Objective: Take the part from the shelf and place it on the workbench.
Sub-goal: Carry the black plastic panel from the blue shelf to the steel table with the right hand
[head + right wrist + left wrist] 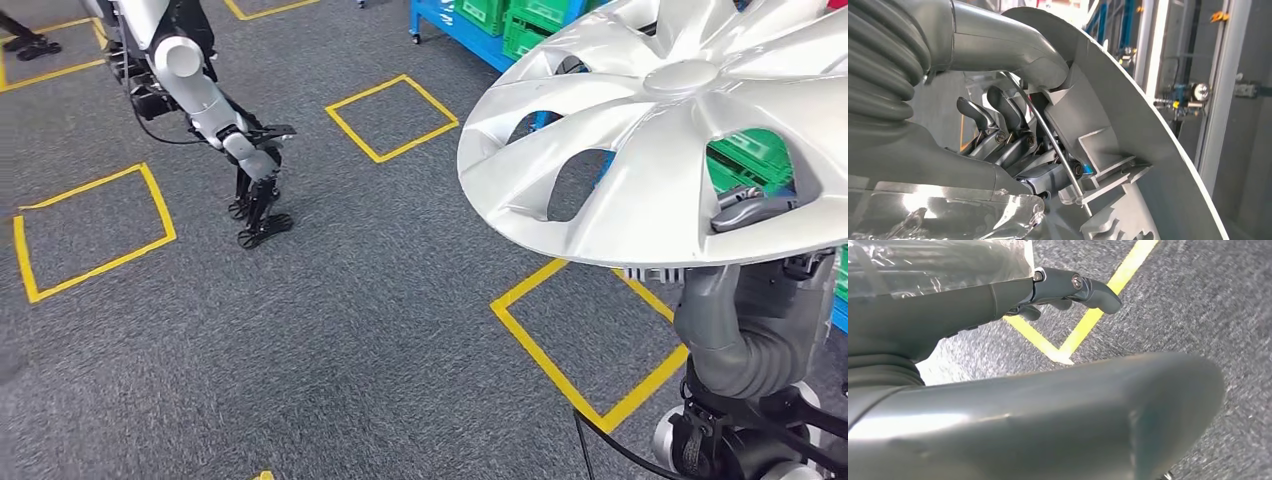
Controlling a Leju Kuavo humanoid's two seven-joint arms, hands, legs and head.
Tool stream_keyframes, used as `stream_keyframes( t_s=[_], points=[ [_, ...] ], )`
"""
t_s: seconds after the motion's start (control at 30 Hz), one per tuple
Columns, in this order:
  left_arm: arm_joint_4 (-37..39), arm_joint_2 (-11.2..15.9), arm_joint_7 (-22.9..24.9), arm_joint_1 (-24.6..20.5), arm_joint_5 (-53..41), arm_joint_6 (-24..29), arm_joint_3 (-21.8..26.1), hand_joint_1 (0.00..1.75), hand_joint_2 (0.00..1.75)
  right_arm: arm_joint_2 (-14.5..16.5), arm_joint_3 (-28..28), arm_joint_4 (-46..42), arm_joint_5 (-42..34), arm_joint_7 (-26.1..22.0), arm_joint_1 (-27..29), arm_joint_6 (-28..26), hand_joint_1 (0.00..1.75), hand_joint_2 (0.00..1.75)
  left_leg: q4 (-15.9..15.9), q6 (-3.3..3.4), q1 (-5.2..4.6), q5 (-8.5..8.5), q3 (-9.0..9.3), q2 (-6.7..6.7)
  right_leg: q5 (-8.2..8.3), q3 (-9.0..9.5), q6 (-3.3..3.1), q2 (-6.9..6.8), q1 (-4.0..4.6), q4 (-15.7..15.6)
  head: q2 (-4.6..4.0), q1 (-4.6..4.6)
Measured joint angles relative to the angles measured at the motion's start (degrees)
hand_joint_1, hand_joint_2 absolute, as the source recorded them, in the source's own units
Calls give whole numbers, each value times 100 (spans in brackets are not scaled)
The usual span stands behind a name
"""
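Note:
The part is a large silver wheel cover (640,150) with spoke-shaped openings, held up close to my head at the right of the head view. My right hand (745,310) grips it at its rim from below, and dark fingers show through one opening. In the right wrist view the hand (998,135) clamps the cover's ribbed grey back (1128,130). In the left wrist view my left hand (973,305) holds nothing, its fingers (1068,285) stretched out over carpet and a corner of yellow tape.
Grey carpet carries yellow tape squares (392,117). A blue shelf with green crates (520,25) stands behind the cover. A silver arm ending in a dark hand (255,195) hangs at the upper left. A person's dark shoes (25,45) are at the far left.

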Motion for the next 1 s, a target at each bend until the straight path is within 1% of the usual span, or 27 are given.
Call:
stream_keyframes(
  t_s=[0.03, 0.07, 0.1, 0.17, 0.2, 0.23, 0.27, 0.3, 0.33, 0.37, 0.4, 0.43, 0.47, 0.53, 0.57, 0.6, 0.67, 0.7, 0.73, 0.77, 0.8, 0.83, 0.87, 0.9, 0.93, 0.97, 1.0],
  points=[
    [0, -2, 3, -12, -9, -23, -1, 0, 175, 0, 1, -1, 5, -3, 2, 4, 175, 175, 34, -19, -2, -5, -26, -79, 134, 134, -12, 141, -19, -342, 0, 7],
    [0, -1, 4, -24, -21, -49, -1, 0, 175, 0, 2, -1, 12, -7, 5, 10, 175, 175, 59, -48, 4, -3, -65, -149, 198, 215, -23, 256, -28, -556, 0, 14],
    [0, 3, 6, -31, -36, -72, -1, 0, 175, 0, 3, 0, 18, -11, 4, 16, 175, 175, 70, -84, 16, 6, -106, -218, 191, 239, -36, 315, -27, -633, 0, 16],
    [1, 16, 14, -32, -69, -102, -2, 0, 175, 0, 4, 1, 23, -19, -7, 30, 175, 175, 69, -158, 38, 29, -157, -316, 206, 245, -78, 195, -20, -672, 0, 14],
    [1, 24, 18, -30, -81, -114, -2, 0, 175, 0, 4, 2, 23, -19, -14, 34, 175, 175, 99, -193, 31, 4, -182, -234, 217, 269, -109, 117, -26, -701, 0, 1],
    [1, 31, 23, -36, -90, -124, -3, 0, 175, 0, 3, 2, 23, -20, -21, 39, 175, 175, 220, -229, 22, -77, -241, -77, 226, 300, -143, 28, -34, -734, 0, -26],
    [2, 38, 27, -53, -95, -129, -4, 0, 175, 0, 2, 3, 23, -20, -26, 43, 175, 175, 457, -263, 22, -214, -351, 117, 229, 330, -170, -68, -40, -758, 0, -60],
    [1, 37, 31, -75, -96, -134, -4, 0, 175, 0, 1, 3, 23, -21, -29, 46, 175, 175, 798, -298, 29, -386, -512, 298, 219, 352, -187, -162, -29, -765, 0, -95],
    [1, 38, 35, -98, -96, -137, -4, 0, 175, 1, 1, 3, 23, -23, -33, 49, 175, 175, 1184, -326, 52, -551, -693, 383, 208, 361, -199, -258, -22, -762, 0, -121],
    [1, 39, 41, -114, -96, -139, -4, 0, 175, 1, 1, 4, 23, -23, -34, 50, 175, 175, 1489, -347, 73, -648, -837, 417, 195, 367, -200, -349, -17, -756, 0, -137],
    [1, 40, 47, -119, -96, -141, -4, 0, 175, 2, 2, 4, 23, -23, -35, 50, 175, 175, 1618, -363, 88, -648, -896, 435, 181, 374, -195, -433, -15, -752, 0, -148],
    [1, 44, 52, -118, -96, -143, -4, 0, 175, 2, 2, 4, 23, -22, -35, 50, 175, 175, 1520, -372, 97, -541, -842, 455, 166, 386, -184, -511, -15, -747, 0, -161],
    [2, 48, 57, -116, -96, -144, -4, 0, 175, 2, 2, 4, 23, -22, -35, 51, 175, 175, 1211, -371, 101, -354, -677, 504, 147, 406, -168, -585, -15, -744, 0, -173],
    [2, 57, 60, -124, -96, -143, -4, 0, 175, 2, 2, 3, 23, -23, -38, 52, 175, 175, 448, -340, 64, -51, -275, 747, 101, 451, -121, -718, 3, -735, 0, -199],
    [2, 60, 60, -136, -96, -143, -4, 0, 175, 2, 1, 3, 23, -23, -40, 52, 175, 175, 208, -302, 37, 11, -150, 852, 83, 465, -92, -775, 18, -732, 0, -205],
    [2, 60, 61, -143, -96, -143, -4, 0, 175, 2, -1, 3, 23, -23, -42, 52, 175, 175, 104, -261, 9, 10, -105, 906, 71, 473, -62, -836, 33, -731, 0, -201],
    [2, 64, 63, -138, -96, -144, -4, 0, 175, 2, -1, 3, 23, -22, -51, 56, 175, 175, 81, -170, -12, 11, -122, 809, 53, 490, -1, -950, 37, -746, 0, -183],
    [2, 68, 65, -127, -97, -143, -4, 0, 175, 2, -1, 3, 23, -22, -58, 59, 175, 175, 64, -135, -5, 21, -126, 741, 16, 493, 27, -921, 23, -731, 0, -167],
    [2, 74, 67, -120, -98, -142, -4, 0, 175, 2, -1, 3, 23, -22, -64, 63, 175, 175, 46, -100, 7, 33, -123, 674, -65, 458, 45, -807, 8, -638, 0, -153],
    [2, 78, 68, -122, -99, -140, -4, 0, 175, 1, -2, 4, 23, -22, -67, 66, 175, 175, 30, -68, 20, 42, -117, 611, -201, 361, 53, -636, -5, -422, 0, -130],
    [2, 81, 68, -131, -102, -141, -4, 0, 175, 0, -3, 5, 23, -22, -68, 67, 175, 175, 27, -47, 26, 44, -114, 542, -375, 189, 48, -446, -10, -74, 0, -99],
    [2, 84, 70, -146, -103, -143, -5, 0, 175, -1, -3, 7, 23, -23, -66, 68, 175, 175, 30, -31, 23, 43, -115, 468, -543, -23, 39, -322, -5, 336, 0, -73],
    [2, 85, 72, -160, -107, -145, -5, 0, 175, -2, -3, 12, 23, -23, -63, 69, 175, 175, 37, -20, 18, 39, -114, 389, -650, -225, 30, -262, 3, 700, 0, -50],
    [2, 85, 75, -170, -114, -148, -7, 0, 175, -2, -3, 17, 23, -23, -62, 71, 175, 175, 46, -17, 12, 36, -112, 303, -656, -363, 21, -237, 10, 908, 0, -36],
    [2, 86, 79, -175, -127, -149, -8, 0, 175, -2, -3, 23, 23, -23, -61, 74, 175, 175, 57, -16, 9, 32, -110, 216, -540, -396, 8, -224, 14, 885, 0, -27],
    [2, 87, 85, -179, -144, -150, -9, 0, 175, -2, -4, 27, 23, -22, -62, 78, 175, 175, 71, -18, 8, 27, -107, 123, -328, -326, -7, -198, 14, 643, 0, -17],
    [2, 87, 92, -182, -164, -154, -11, 0, 175, -2, -5, 28, 23, -22, -65, 81, 175, 175, 88, -26, 11, 20, -108, 35, -83, -186, -23, -108, 6, 253, 0, -2]
  ],
)
